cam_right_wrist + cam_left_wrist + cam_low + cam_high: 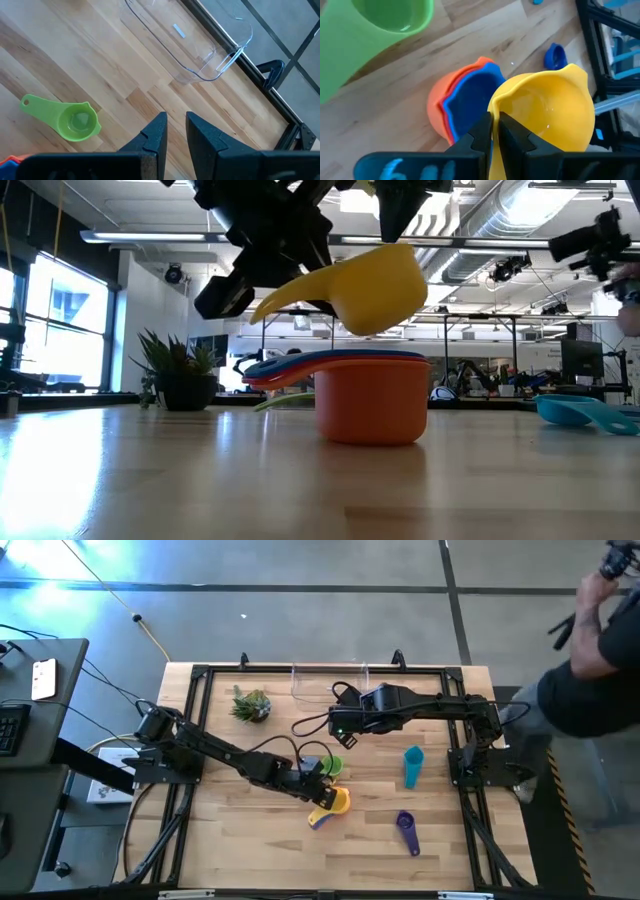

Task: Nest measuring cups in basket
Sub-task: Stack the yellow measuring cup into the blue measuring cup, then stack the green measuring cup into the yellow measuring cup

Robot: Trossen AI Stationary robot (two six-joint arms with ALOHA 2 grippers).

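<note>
My left gripper (496, 131) is shut on the yellow cup (545, 115), which hangs just above a nested stack. The stack is an orange cup (370, 410) standing on the table with a blue cup (470, 97) and a red one (268, 379) inside it. The green cup (75, 120) lies on the table beyond the stack. The teal cup (413, 766) and the purple cup (407, 832) lie toward the right. My right gripper (175, 131) is narrowly open and empty above the table between the green cup and the clear basket (200, 45) at the far edge. My left gripper pinches the yellow cup's rim (495, 111) between its two fingers, one finger inside the bowl and one outside. The fingers slant down from the table's left side. The cup is lifted clear and tilted, its handle (275, 302) toward the gripper, over the stack.
A small spiky plant (252, 705) stands at the far left of the table. A person (600, 650) stands beyond the table's right edge. Bare wood shows at the near side of the table.
</note>
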